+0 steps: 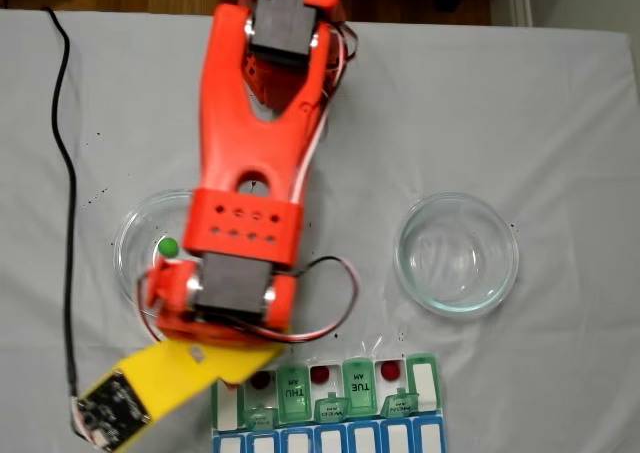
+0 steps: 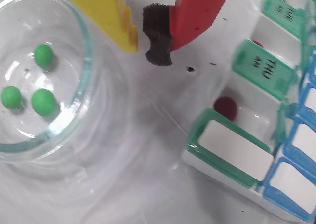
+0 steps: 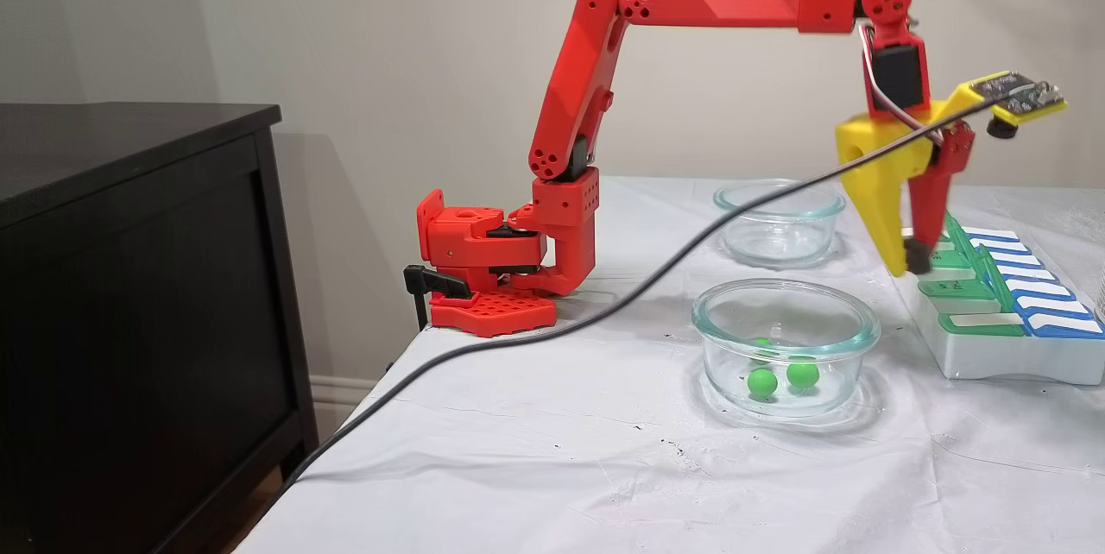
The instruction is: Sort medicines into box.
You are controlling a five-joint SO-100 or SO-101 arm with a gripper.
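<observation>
**Red pills boxed, green ones left in the dish**

The orange-red arm's two-finger gripper [image 2: 150, 38] — one yellow finger, one red finger tipped with black foam — hangs with a narrow gap between its tips and nothing held, poised above the white cloth between the round clear glass dish [image 2: 86, 61] and the flat white pill organizer with translucent green flip lids [image 2: 232, 155].

Three dark red balls [image 1: 261, 380] sit in separate open compartments of the green-lidded row, as a fixed view shows. Three bright green balls [image 2: 43, 101] rest together in the near dish, well apart from the box. A second glass dish [image 1: 457, 253] holds nothing — so by my judgement the job is roughly half done, with the green balls to go.
</observation>
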